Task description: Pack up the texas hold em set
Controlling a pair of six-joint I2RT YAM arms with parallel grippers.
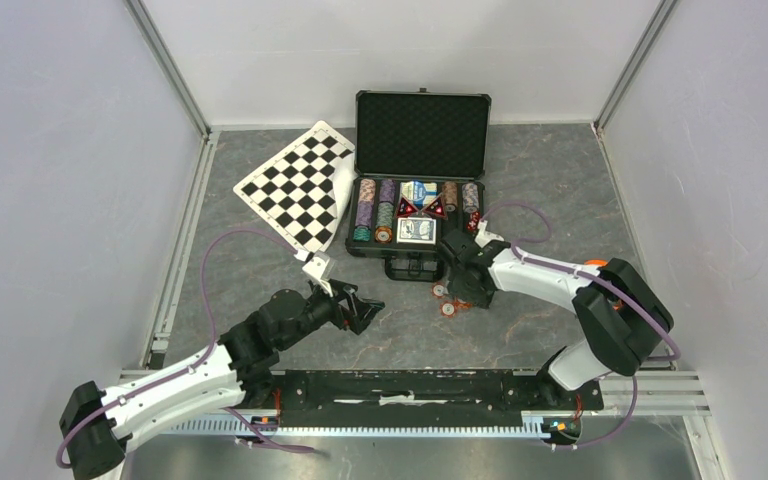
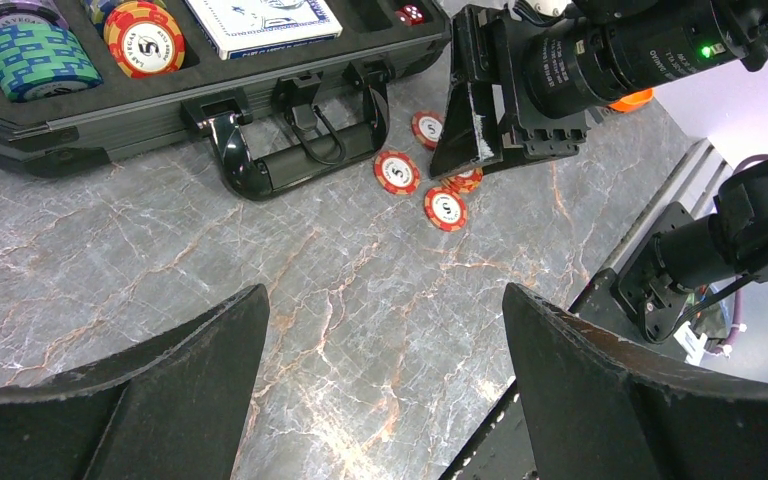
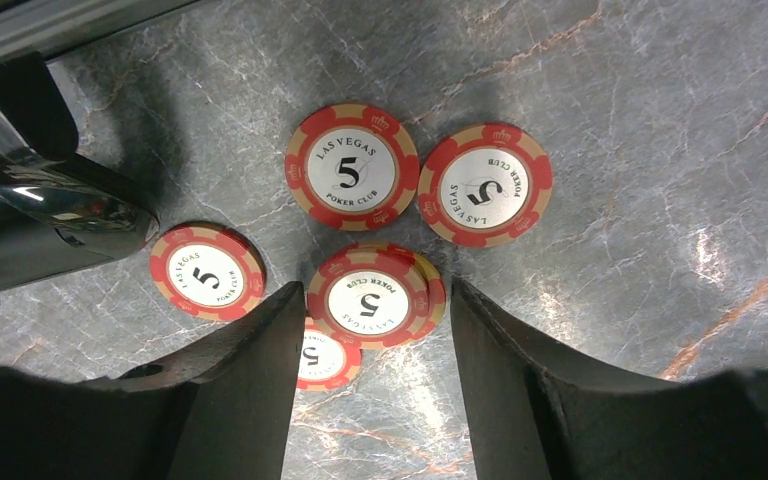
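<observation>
Several red chips (image 3: pixel 352 168) lie loose on the table (image 3: pixel 660 120), just below the case handle (image 2: pixel 300 160), at the centre of the top view. The case (image 1: pixel 422 135) itself stands open at the upper middle, with rows of chips and card decks (image 1: pixel 417 230) inside. The right gripper (image 3: pixel 376 290) hangs low over the loose chips with its fingers (image 3: pixel 250 380) spread, one on each side of a small stack (image 3: pixel 375 300) of what looks like two chips. I cannot tell if they touch it. The left gripper (image 1: pixel 360 310) is spread too and holds nothing, over bare table at the lower left of centre.

I judge the chips light, stiff and smooth. They lie flat on a hard top, so the stack is best taken by its rim, across the width, and the upper chip may slide off. One chip sits partly under the finger at the left of the right wrist view, and the handle is close on that side. Free room is to the right and toward the bottom of the top view.
</observation>
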